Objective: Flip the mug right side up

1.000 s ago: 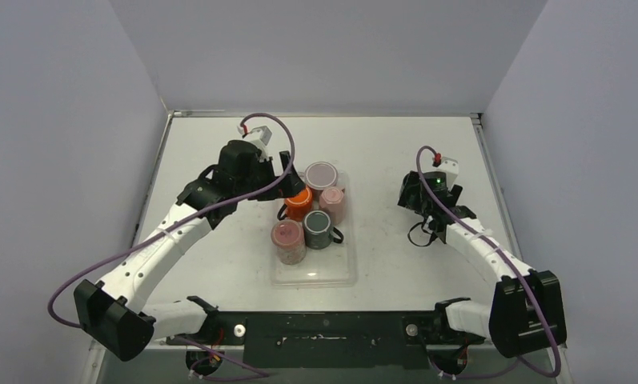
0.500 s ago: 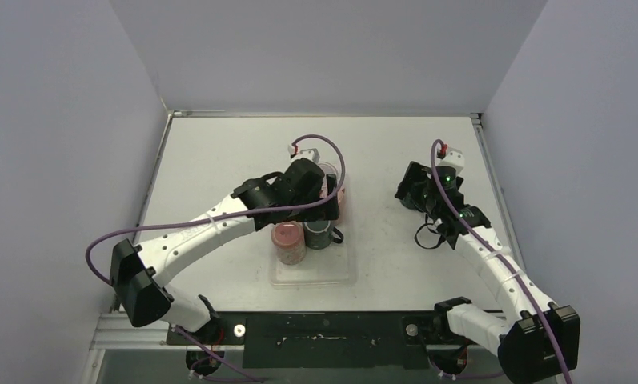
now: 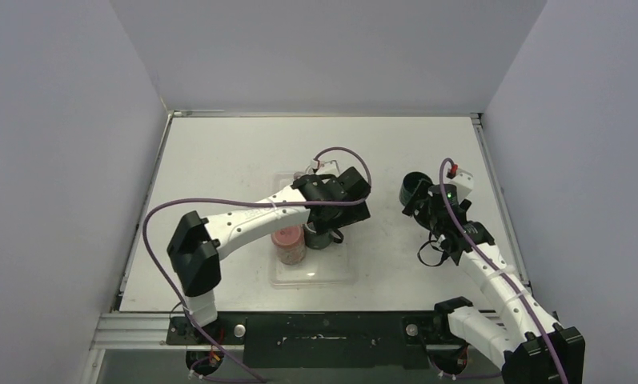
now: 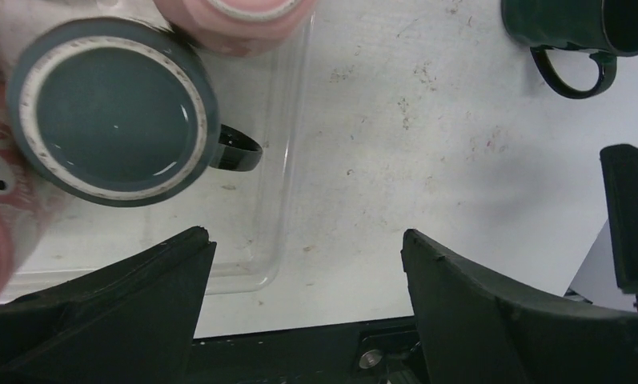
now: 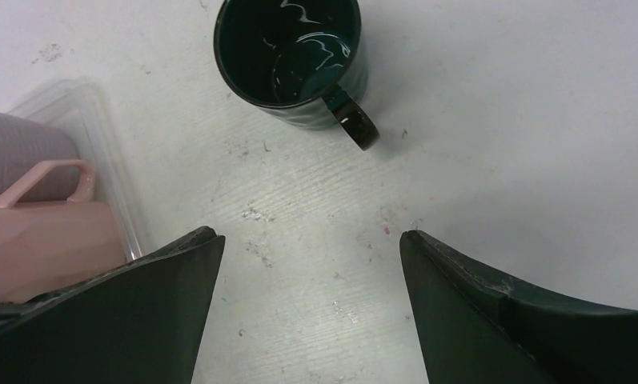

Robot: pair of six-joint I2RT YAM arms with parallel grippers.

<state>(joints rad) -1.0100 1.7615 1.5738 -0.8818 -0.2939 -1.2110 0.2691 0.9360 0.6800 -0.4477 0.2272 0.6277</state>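
Observation:
A dark green mug (image 5: 291,60) stands right side up on the bare table, mouth up, handle toward my right gripper (image 5: 307,236). That gripper hangs open just short of the mug, with only table between its fingers. From above, the green mug (image 3: 414,186) sits just beyond the right gripper (image 3: 429,212). My left gripper (image 4: 307,240) is open and holds nothing, over the right edge of the clear tray (image 4: 287,160). A grey-blue mug (image 4: 111,112) stands upside down in that tray, base up, to the gripper's left.
Pink mugs (image 5: 35,216) fill the tray's far part, and a speckled pink mug (image 3: 287,242) stands at its left. The left arm (image 3: 243,220) stretches across the tray. The black base rail (image 3: 323,328) runs along the near table edge.
My left arm has swung right, across the tray to its right edge. My right gripper has drawn back, uncovering the green mug upright on the table.

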